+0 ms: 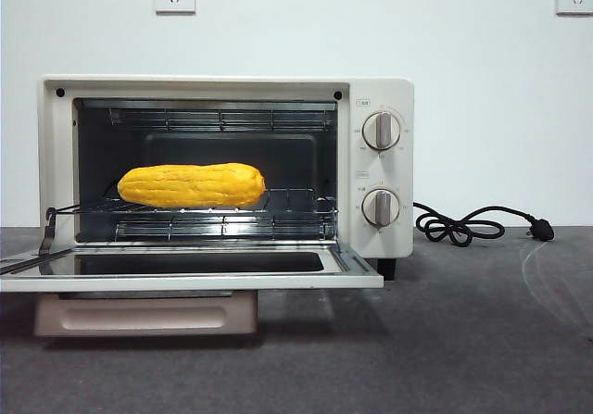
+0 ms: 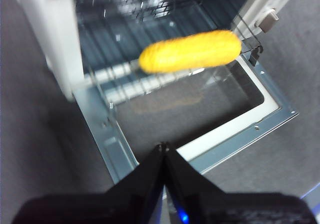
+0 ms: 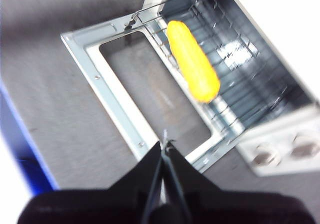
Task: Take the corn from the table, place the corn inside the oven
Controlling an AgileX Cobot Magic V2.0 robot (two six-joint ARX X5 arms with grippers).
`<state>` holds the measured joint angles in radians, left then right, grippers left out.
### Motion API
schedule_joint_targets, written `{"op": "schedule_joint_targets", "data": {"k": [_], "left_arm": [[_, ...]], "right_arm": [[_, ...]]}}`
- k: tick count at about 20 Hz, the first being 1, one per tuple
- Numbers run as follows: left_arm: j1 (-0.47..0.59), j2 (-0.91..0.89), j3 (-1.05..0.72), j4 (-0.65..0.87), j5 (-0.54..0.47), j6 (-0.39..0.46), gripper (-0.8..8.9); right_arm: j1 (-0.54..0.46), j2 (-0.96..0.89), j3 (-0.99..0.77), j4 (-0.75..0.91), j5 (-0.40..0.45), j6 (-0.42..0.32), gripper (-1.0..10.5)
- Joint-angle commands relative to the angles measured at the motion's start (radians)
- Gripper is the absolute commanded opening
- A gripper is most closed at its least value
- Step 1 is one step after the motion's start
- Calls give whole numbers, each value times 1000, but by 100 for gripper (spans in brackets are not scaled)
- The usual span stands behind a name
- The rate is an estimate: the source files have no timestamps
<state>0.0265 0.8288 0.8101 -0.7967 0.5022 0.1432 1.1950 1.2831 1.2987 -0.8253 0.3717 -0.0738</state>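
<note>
The yellow corn [image 1: 192, 184] lies lengthwise on the wire rack inside the cream-white oven [image 1: 378, 94], toward its left side. The oven door [image 1: 185, 273] hangs open, folded flat over the dark grey table [image 1: 463, 331]. The corn [image 2: 190, 50] shows in the left wrist view on the rack, with my left gripper [image 2: 163, 146] shut and empty above the door's outer edge. My right gripper [image 3: 165, 144] is also shut and empty, above the door frame, well back from the corn [image 3: 193, 61]. Neither arm appears in the front view.
A black power cord [image 1: 473, 225] with its plug lies coiled on the table to the right of the oven. Two knobs [image 1: 381, 131] sit on the oven's right panel. A crumb tray [image 1: 144, 314] shows under the open door.
</note>
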Motion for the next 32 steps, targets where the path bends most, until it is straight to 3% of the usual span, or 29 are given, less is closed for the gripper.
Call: {"op": "schedule_joint_targets", "data": {"k": [1,4,7,11,14,18,21,24,32], "left_arm": [[103,-11,-88,52,147,-47,-9],[200,-8,-150,110,220,-89,-8],[261,31,-155,132,234,-95,-9],[295,182,-155,181,238,-95,-9],[309,333,-155,209,247,-98,-9],[311,507,-154,270,368,-123,-9],[311,602,-154,291,346,-132,-8],[309,666,-154,295,256,-132,-8],[246,761,-154,252,264,-102,-9]], "right_arm": [[-99,-17,2,-27,-154,29,-11],[-257,-31,2,-83,-369,27,-11],[-438,-31,2,-159,-591,-25,-11],[-594,-31,2,-195,-776,-113,-11],[-655,-31,2,-200,-803,-145,-11],[-674,-31,2,-197,-812,-166,-12],[-673,-31,2,-196,-814,-167,-11],[-673,-31,2,-196,-814,-167,-11],[-673,-31,2,-195,-814,-167,-11]]}}
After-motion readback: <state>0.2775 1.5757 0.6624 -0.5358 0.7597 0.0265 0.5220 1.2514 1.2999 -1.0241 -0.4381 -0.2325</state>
